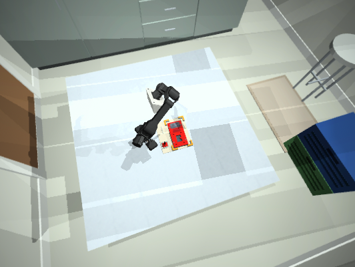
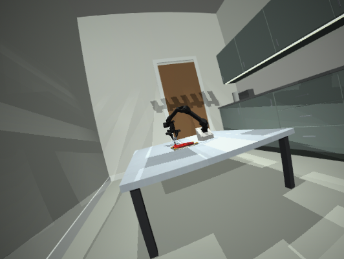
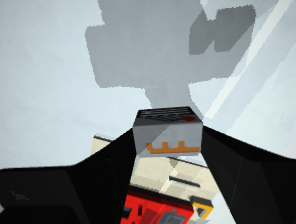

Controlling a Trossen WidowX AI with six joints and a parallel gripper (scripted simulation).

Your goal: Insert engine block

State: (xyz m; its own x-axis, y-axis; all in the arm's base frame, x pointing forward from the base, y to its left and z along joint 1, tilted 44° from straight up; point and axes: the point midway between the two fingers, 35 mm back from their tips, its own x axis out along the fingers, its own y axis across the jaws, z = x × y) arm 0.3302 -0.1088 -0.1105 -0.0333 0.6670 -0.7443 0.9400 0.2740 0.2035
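My gripper [image 3: 165, 129] [image 2: 174, 141] is shut on the engine block [image 3: 168, 139], a grey block with a dark ribbed top, a red dot and an orange strip along its side. It holds the block above the table. In the top view the fingers are hidden under the arm, left of the car body. The red car body [image 1: 173, 134] [image 2: 185, 145] [image 3: 137, 209] lies on a cream board [image 1: 161, 135] [image 3: 150, 169]. A dark opening [image 1: 179, 138] shows in its front half. In the wrist view the body is partly cut off below the block. The slot and rib cannot be made out.
Orange corner brackets [image 1: 181, 118] [image 3: 202, 207] stand around the car body. A small red and black part [image 1: 164, 144] sits on the board's left side. The arm's pale base [image 1: 154, 103] [image 2: 205, 135] stands behind the board on the table [image 1: 140, 207] [image 2: 207, 153].
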